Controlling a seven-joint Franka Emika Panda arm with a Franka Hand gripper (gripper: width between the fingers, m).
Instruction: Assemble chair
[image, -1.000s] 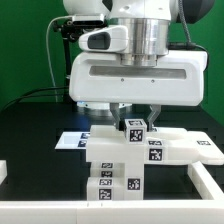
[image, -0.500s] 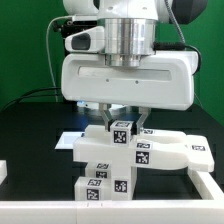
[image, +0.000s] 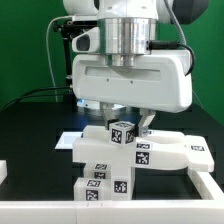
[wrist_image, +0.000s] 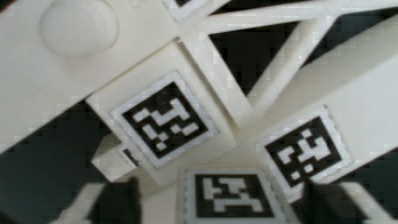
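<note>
The chair (image: 105, 160) sits part-built on the black table (image: 30, 125), right below me. It is a cluster of white blocky parts. A broad slab (image: 175, 152) reaches toward the exterior view's right, and a stepped stack of blocks (image: 105, 182) comes down toward the front rail (image: 40, 210). Small black-and-white tags (wrist_image: 164, 118) mark the faces.

A short post (image: 122, 132) rises from the top of the stack, turned corner-on to the exterior view, with a tag on each face I can see. My gripper (image: 125, 124) hangs straight over it, and my fingers (image: 146, 122) come down on either side with the post's top between them. They stand close against it, but I cannot tell whether they pinch the post or are just clear of its sides.

Behind the chair, toward the exterior view's left, the marker board (image: 68, 141) lies flat on the table.

From my wrist I see only white surfaces and three tags at close range, blurred, with dark gaps between the parts
</note>
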